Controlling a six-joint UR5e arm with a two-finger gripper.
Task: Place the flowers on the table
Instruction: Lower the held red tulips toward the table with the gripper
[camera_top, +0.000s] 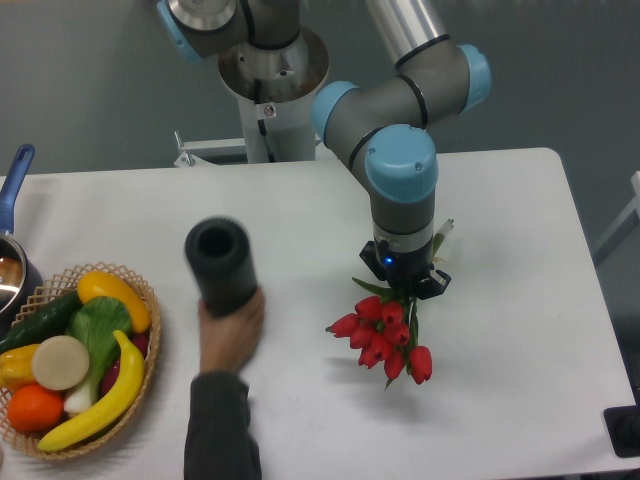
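Note:
The flowers (383, 336), a small bunch of red tulip buds with green stems, hang over the white table (520, 300) right of centre. My gripper (405, 284) points straight down and sits on the stems at the top of the bunch. Its fingers are mostly hidden under the wrist, and they look shut on the stems. The buds spread down and to the left below the gripper. I cannot tell whether the buds touch the tabletop.
A person's hand (228, 335) holds a black cylinder (221, 265) above the table left of centre. A round wicker basket (80, 360) with toy vegetables and fruit sits at the front left. A pot with a blue handle (14, 200) is at the left edge.

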